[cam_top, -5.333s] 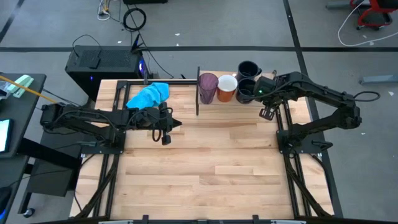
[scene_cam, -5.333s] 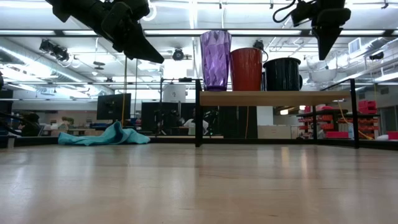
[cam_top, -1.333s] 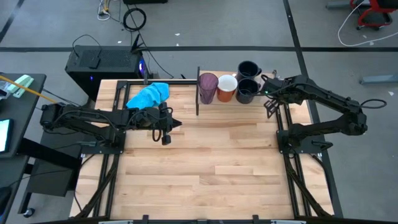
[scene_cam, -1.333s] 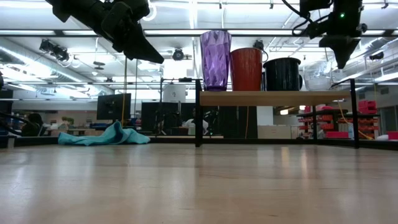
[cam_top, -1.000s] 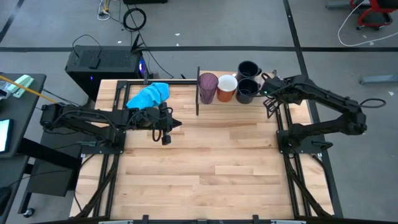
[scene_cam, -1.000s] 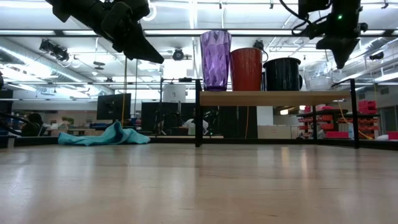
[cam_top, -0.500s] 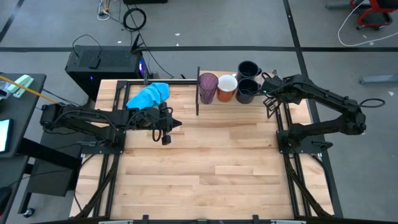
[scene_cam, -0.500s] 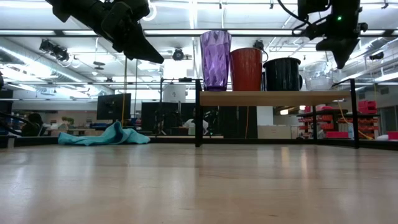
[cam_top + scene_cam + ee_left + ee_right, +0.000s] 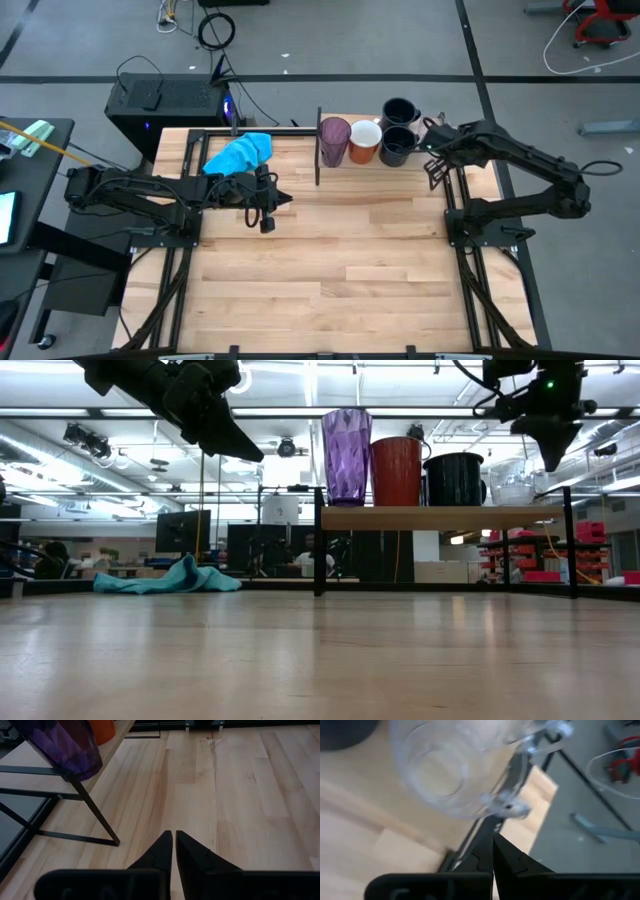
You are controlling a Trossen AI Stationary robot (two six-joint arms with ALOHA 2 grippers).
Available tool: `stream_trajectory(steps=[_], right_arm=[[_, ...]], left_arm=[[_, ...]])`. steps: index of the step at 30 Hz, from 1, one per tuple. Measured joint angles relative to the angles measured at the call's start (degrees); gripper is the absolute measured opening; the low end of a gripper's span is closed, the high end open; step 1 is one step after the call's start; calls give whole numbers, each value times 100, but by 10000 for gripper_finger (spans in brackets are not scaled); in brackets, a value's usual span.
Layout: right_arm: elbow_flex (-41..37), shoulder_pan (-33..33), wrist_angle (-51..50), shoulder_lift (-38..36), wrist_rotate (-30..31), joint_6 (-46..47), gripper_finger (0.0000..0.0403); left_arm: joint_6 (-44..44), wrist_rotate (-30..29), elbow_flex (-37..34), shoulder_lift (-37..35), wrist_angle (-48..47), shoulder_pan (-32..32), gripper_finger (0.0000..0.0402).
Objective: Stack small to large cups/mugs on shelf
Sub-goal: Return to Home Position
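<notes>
The shelf (image 9: pixel 440 517) stands at the table's far side. On it, in a row, stand the purple tumbler (image 9: pixel 346 455), the orange mug (image 9: pixel 397 470), a black mug (image 9: pixel 455 480) and a clear plastic cup (image 9: pixel 515 491). A second black mug (image 9: pixel 400 110) stands farther back. My right gripper (image 9: pixel 553 460) hangs shut, pointing down, just above and to the right of the clear cup (image 9: pixel 450 765), and seems clear of it. My left gripper (image 9: pixel 285 198) waits shut and bare above the table, left of the shelf.
A bright blue cloth (image 9: pixel 240 152) lies crumpled at the table's far left. The shelf's thin dark side panel (image 9: pixel 95 815) stands between my left gripper and the cups. The table's bare wooden planks (image 9: pixel 330 280) stretch toward its near edge.
</notes>
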Motion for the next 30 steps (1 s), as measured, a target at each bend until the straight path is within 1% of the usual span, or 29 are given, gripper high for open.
stream_trajectory(steps=[3, 6, 8, 13, 18, 21, 25, 27, 30], right_arm=[[0, 0, -2, -93, -410, 0, 6], [0, 62, -2, -229, -934, 9, 9], [0, 210, -2, -347, -1183, -11, 9], [0, 780, 248, -693, -1491, -250, 6], [-33, 1530, 1181, -1123, -1560, -473, 5], [-254, 1912, 1771, -1347, -1562, -585, 7], [-930, 2326, 2682, -1672, -1562, -676, 7], [-1372, 2487, 3317, -1876, -1562, -791, 7], [-2048, 2705, 4344, -2254, -1562, -972, 7]], left_arm=[[27, -2, 0, 0, 3, 1, 26], [312, -2, 0, -12, 35, -1, 23], [331, -1, 1, -75, 31, -1, 23], [346, -2, 4, -264, 41, -1, 24], [351, 20, 4, -315, 37, 1, 17], [355, 86, 4, -313, 55, 1, 16], [364, 383, 4, -313, 305, 1, 19], [368, 505, 4, -313, 410, -1, 20], [368, 516, 4, -313, 464, 1, 17]])
